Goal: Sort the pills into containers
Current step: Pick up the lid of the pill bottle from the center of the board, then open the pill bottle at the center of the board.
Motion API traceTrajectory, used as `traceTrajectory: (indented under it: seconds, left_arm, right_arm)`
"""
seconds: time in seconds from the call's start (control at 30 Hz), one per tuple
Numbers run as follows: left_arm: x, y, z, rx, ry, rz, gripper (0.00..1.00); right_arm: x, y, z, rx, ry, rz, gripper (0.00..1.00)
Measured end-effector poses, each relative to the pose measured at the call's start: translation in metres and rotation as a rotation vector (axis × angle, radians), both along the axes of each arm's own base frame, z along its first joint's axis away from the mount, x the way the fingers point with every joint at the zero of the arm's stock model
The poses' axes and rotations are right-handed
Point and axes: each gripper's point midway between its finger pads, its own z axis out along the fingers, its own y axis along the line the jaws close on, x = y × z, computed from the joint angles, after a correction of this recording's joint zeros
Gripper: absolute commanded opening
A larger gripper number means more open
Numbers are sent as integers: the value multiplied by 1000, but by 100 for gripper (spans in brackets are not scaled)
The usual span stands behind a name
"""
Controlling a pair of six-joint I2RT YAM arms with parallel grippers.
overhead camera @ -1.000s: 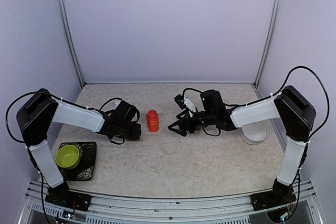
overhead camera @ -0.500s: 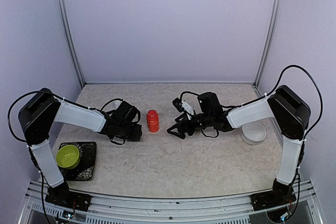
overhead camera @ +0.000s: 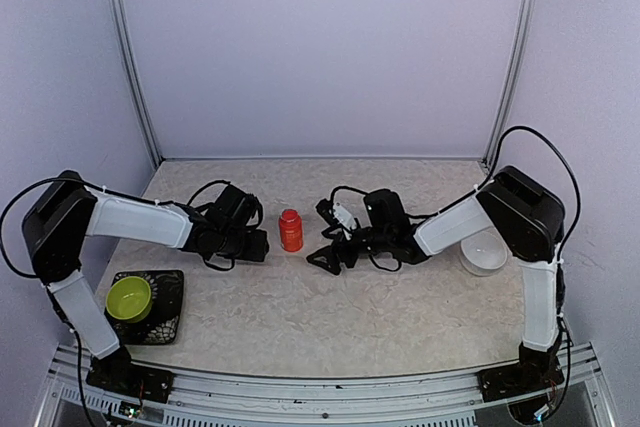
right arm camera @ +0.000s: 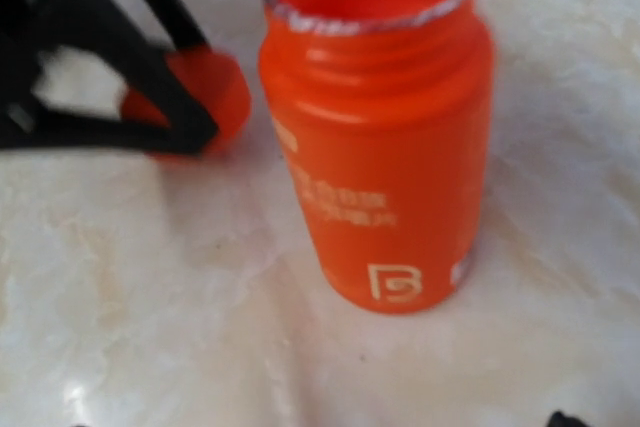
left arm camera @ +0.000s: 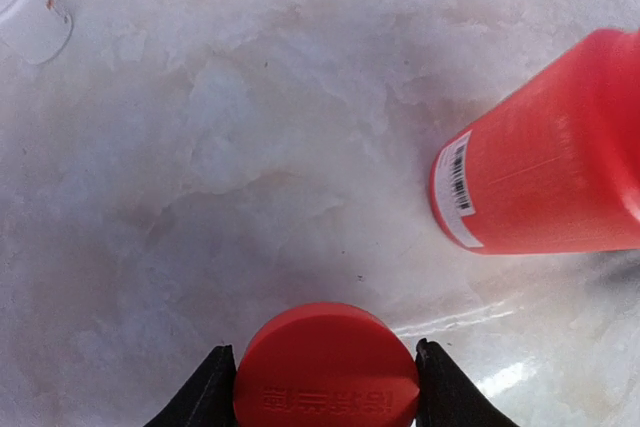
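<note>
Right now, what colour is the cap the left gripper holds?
Red cap, matching the bottle; best in the left wrist view.

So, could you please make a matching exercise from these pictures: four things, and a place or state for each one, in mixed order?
Things:
1. red bottle
2. red cap
3. lime-green bowl
4. white bowl

Places or states:
A. on the black tray
B. held in the left gripper
C. on the table, at the right
D. standing upright, top open

Pairs: 1-D, 2-B, 3-A, 4-C
</note>
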Motion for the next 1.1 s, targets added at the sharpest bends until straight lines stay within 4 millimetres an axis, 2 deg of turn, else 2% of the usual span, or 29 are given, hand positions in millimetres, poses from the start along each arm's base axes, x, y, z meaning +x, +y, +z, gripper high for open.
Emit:
traceTrajectory:
  seconds: [0.13,0.27,0.37,0.53,0.63,0.77,0.93,1.1]
  left_arm:
    - [4,-3,40,-53,-65,0,34]
    - [8,-7,78,-112,-136,-1,34]
    - [8,-7,93,-131,-163,-9,34]
    - [13,-14,104,-150,-180,-29,34]
    - [20,-22,114,-171,-201,-48,34]
    - [29,-38,121,-205,-214,-80,34]
    - [34,-53,115,-225,-195,-113,35]
    - [34,-64,106,-212,-177,-133,35]
  right_arm:
    - [3,23,-9,4,-31,11,97]
    - [16,49,0,37,-90,-6,96]
    - [31,60,7,67,-130,-40,93]
    - [42,64,-1,82,-143,-94,83]
    - [44,63,-9,75,-135,-112,71]
    - [43,66,-11,84,-143,-107,55]
    - [36,73,-2,120,-171,-90,46]
    - [26,76,-3,136,-184,-71,45]
